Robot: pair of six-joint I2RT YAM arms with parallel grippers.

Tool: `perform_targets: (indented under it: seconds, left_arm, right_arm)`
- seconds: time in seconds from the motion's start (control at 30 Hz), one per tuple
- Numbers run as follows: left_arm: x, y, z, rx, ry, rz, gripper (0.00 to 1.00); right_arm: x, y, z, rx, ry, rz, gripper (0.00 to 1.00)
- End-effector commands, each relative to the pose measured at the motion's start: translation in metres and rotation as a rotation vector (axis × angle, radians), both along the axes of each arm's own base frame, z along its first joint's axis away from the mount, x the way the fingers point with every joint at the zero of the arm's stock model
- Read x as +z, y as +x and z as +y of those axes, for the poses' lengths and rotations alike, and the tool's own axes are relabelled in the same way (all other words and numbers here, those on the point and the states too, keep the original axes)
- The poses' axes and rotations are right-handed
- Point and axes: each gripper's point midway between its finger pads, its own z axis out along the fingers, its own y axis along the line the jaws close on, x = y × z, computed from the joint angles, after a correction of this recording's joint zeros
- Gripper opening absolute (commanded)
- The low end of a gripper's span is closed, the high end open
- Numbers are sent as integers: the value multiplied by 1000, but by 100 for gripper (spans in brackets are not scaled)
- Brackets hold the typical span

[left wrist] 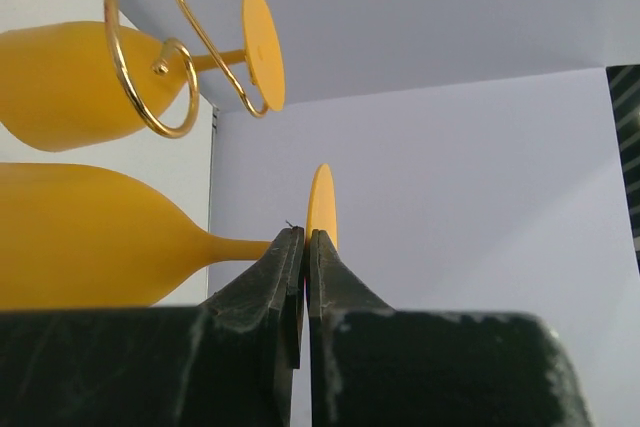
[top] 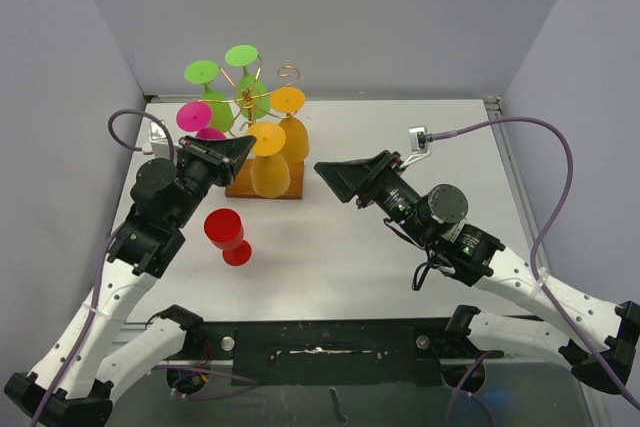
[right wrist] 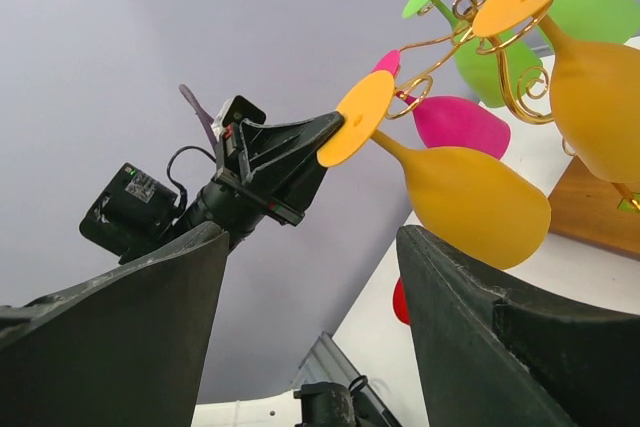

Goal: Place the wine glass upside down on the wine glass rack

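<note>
The wine glass rack (top: 289, 73) is gold wire on a brown wooden base (top: 238, 190) at the table's back. Green, pink and orange glasses hang on it upside down. My left gripper (top: 249, 145) is shut. Its tips (left wrist: 305, 234) sit right at the stem and foot of the lower orange glass (left wrist: 90, 237), whose foot (right wrist: 364, 118) they meet in the right wrist view. I cannot tell whether they pinch it. A red wine glass (top: 228, 233) stands upright on the table in front of the rack. My right gripper (top: 335, 182) is open and empty to the right of the rack, jaws (right wrist: 305, 277) wide apart.
A second orange glass (left wrist: 70, 82) hangs just above on a gold curl (left wrist: 135, 97). The wooden base also shows in the right wrist view (right wrist: 590, 209), with the red glass (right wrist: 402, 302) partly hidden. Grey walls close in the table at the back and sides.
</note>
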Motion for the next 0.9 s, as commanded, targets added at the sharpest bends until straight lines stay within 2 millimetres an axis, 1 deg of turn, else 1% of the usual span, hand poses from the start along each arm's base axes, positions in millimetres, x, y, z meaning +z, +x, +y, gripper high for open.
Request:
perform_targets:
  seconds: [0.0, 0.27, 0.37, 0.47, 0.63, 0.87]
  left_arm:
    - [39, 11, 12, 64, -58, -90, 0]
    - [40, 35, 30, 103, -52, -105, 0]
    - [38, 46, 39, 119, -50, -93, 0]
    - [35, 54, 44, 117, -58, -85, 0]
    - [32, 61, 39, 84, -66, -83, 0]
    - [36, 64, 26, 12, -62, -110, 0]
  right_arm:
    - [11, 1, -11, -36, 47, -16, 69]
    - [11, 1, -12, -36, 50, -14, 69]
    - [12, 1, -11, -36, 49, -15, 69]
    - [13, 2, -10, -35, 43, -20, 69]
    - [15, 1, -10, -34, 40, -25, 70]
    - [14, 2, -9, -34, 36, -20, 70]
